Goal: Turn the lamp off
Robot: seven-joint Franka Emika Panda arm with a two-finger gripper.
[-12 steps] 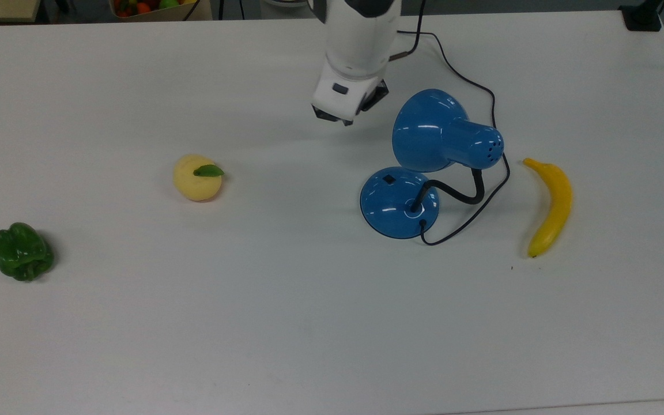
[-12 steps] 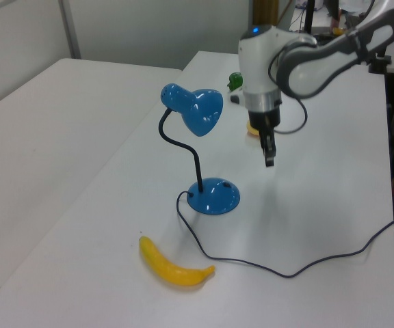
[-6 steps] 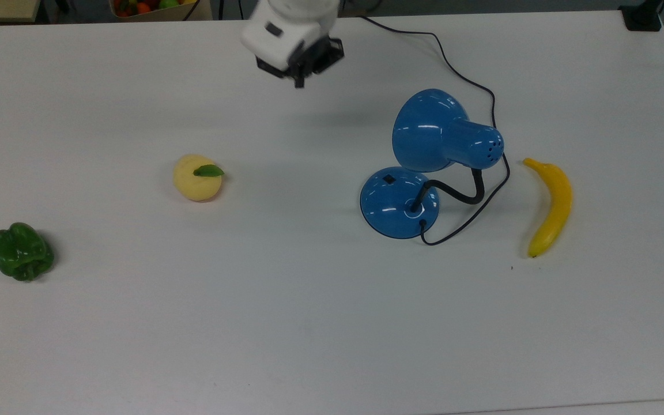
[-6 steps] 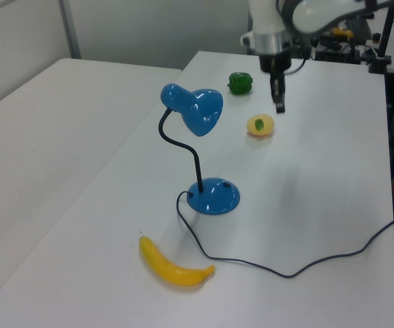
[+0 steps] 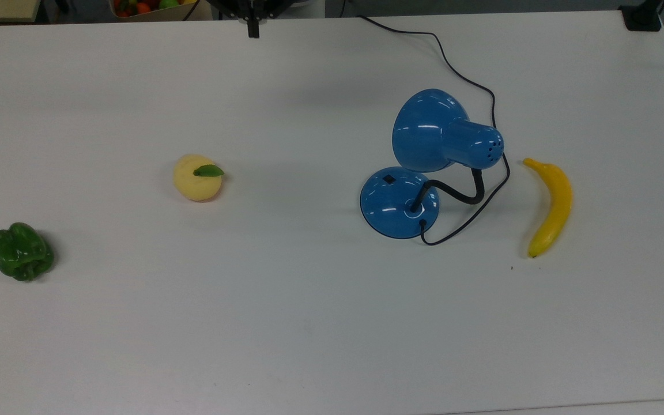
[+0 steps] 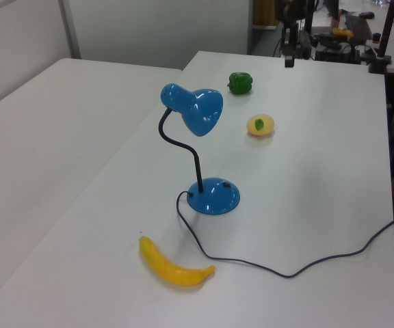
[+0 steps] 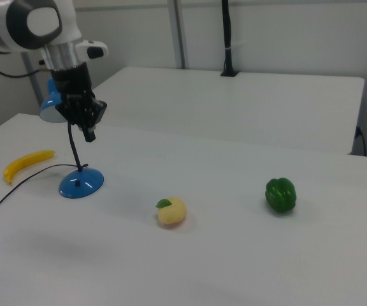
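gripper hangs high with fingers pressed together, holding nothing; lamp stands well below and apart from them on the table.

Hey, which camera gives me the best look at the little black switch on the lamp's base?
The top view: the switch shows plainly on the lamp base's upper left. In the left view it is a small dark mark on the base. In the right view the base shows, but I cannot make out the switch.
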